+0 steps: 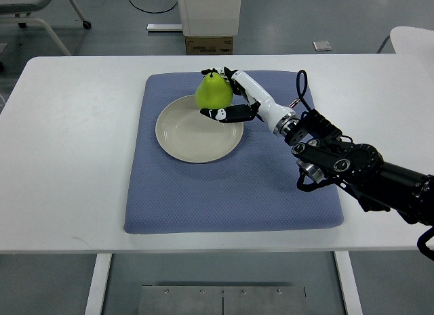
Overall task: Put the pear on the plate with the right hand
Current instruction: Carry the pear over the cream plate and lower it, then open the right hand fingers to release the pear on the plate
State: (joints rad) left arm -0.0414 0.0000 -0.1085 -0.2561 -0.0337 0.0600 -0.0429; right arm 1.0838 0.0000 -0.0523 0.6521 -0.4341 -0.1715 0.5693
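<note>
A green pear (213, 91) is held upright in my right hand (226, 93), whose arm comes in from the right edge. The fingers are curled around the pear, thumb below it and fingers behind it. The pear hangs over the far rim of a cream round plate (190, 135). I cannot tell whether the pear touches the plate. The plate lies on a blue mat (230, 186). My left hand is not in view.
The blue mat lies on a white table (68, 145). A cardboard box (209, 44) and a white pedestal stand on the floor behind the table. A chair base shows at the top left.
</note>
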